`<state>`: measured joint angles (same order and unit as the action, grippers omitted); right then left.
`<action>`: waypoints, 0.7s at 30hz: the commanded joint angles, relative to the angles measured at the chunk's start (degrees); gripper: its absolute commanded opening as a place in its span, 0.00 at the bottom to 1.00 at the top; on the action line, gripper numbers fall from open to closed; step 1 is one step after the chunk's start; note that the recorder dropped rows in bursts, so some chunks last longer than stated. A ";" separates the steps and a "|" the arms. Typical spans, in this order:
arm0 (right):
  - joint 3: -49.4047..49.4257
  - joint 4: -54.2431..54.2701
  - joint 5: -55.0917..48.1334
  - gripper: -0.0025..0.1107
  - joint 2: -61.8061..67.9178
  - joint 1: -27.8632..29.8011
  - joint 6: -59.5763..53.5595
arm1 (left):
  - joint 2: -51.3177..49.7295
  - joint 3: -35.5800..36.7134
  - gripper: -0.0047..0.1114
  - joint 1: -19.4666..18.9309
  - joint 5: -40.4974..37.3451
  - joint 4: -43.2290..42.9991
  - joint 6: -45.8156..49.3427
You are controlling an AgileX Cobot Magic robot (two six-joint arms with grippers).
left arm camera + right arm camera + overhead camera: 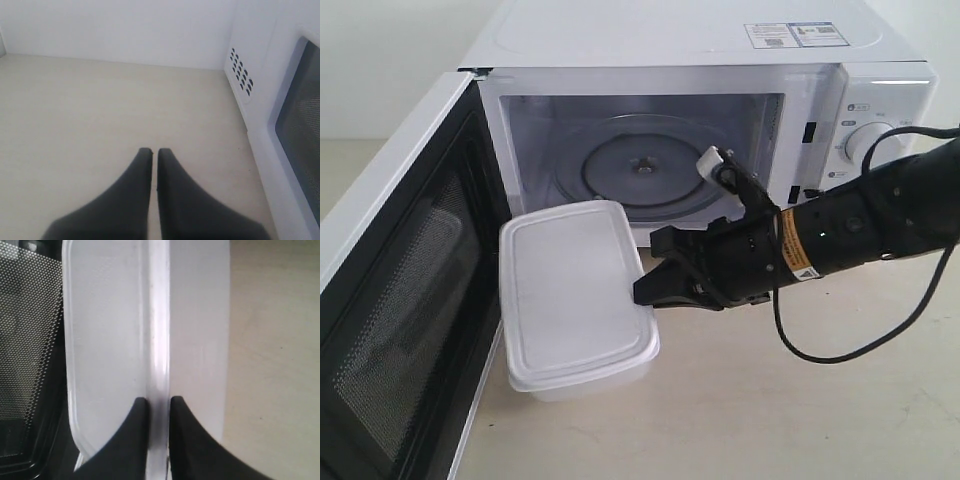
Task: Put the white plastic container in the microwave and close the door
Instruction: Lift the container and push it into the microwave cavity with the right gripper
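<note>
The white plastic container (575, 297) hangs in the air in front of the microwave (720, 100), just before its open cavity. My right gripper (642, 285) is shut on the container's right rim; in the right wrist view the rim (159, 340) runs between the black fingers (135, 440). The door (390, 300) stands swung wide open at the left, dark mesh window facing inward. The glass turntable (640, 165) lies bare inside. My left gripper (154, 152) shows only in its wrist view, shut on nothing, above the tabletop beside the microwave's vented side (241, 75).
A black cable (840, 345) loops from the right arm down over the beige tabletop (770, 420). One dial shows on the microwave's right panel behind the arm. A white wall stands behind the microwave.
</note>
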<state>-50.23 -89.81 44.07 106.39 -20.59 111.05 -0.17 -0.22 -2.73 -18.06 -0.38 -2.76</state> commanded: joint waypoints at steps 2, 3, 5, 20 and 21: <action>4.51 2.63 -7.32 0.02 -5.27 0.09 -1.75 | 0.17 0.22 0.08 -0.04 0.46 0.38 0.31; 5.35 4.56 -7.37 0.02 -6.17 0.09 -3.10 | 0.17 0.22 0.08 -0.04 0.46 0.38 0.31; 6.67 9.84 -7.37 0.02 -7.83 0.09 -6.33 | 0.17 0.22 0.08 -0.04 0.46 0.38 0.31; 7.26 35.95 -5.93 0.02 -9.30 0.09 -11.38 | 0.17 0.22 0.08 -0.04 0.46 0.38 0.31; 7.26 38.06 -5.93 0.02 -9.20 0.09 -11.62 | 0.17 0.22 0.08 -0.04 0.46 0.38 0.31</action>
<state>-42.89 -57.45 37.34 97.94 -20.59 100.47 -0.17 -0.22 -2.73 -18.06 -0.38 -2.76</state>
